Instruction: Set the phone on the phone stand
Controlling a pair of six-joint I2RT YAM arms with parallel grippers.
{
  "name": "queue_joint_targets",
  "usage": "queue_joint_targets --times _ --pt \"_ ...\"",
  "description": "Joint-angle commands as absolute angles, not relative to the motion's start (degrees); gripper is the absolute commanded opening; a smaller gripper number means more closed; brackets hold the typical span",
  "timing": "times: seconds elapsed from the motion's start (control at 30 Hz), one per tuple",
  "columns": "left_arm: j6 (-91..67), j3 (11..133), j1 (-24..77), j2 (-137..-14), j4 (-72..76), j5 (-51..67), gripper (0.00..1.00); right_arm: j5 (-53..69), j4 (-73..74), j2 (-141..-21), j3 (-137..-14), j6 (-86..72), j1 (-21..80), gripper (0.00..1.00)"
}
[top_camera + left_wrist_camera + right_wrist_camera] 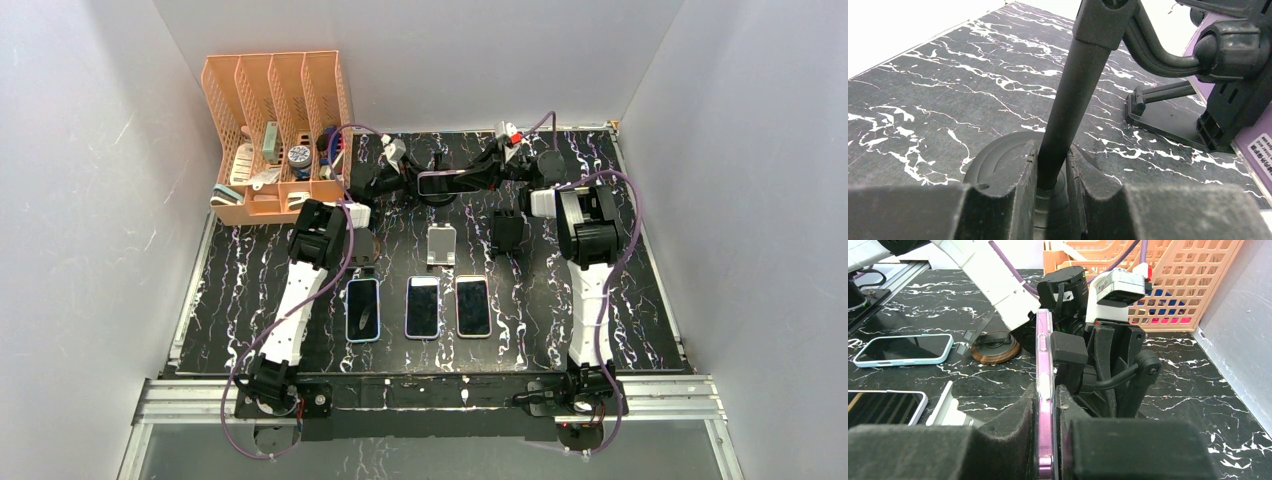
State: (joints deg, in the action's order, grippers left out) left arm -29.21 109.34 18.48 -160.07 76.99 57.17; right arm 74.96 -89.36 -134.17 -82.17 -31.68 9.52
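Evidently the seating step is in hand. At the far middle of the desk (230,290), the left claw (1052,167) is clamped narrowly around the black pole (1068,110) of the phone stand (436,197), just above its round base (998,160), steadying it. The right claw (1048,412) is pinched tight on the purple-cased phone (1043,350), held on edge with its back against the stand's black cradle (1068,351). Whether the phone already sits within the cradle's grips I cannot tell. Next, I judge, it must be pressed squarely in before the right claw lets go, with the left bracing the stand against tipping.
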Motion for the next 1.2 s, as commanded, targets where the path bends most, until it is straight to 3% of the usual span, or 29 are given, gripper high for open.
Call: queue_joint_targets --times 0.0,0.3,0.83,1.17 --pt "-35.4 110.3 18.6 -160.0 84.5 65.9 0.00 72.2 -104.5 -141.6 -84.5 -30.1 7.9 0.01" --pt "-34.4 110.1 19.1 -160.4 84.7 65.2 0.00 76.4 -103.4 -144.2 -90.4 -37.7 7.9 0.01" --pt "-31.0 112.1 20.5 -161.9 80.5 62.1 0.00 81.6 -88.8 -141.4 -86.8 -26.3 9.7 0.01" --pt "-28.0 111.2 21.1 -161.5 76.4 62.6 0.00 82.9 -81.2 -140.9 -93.4 -23.7 10.5 0.01"
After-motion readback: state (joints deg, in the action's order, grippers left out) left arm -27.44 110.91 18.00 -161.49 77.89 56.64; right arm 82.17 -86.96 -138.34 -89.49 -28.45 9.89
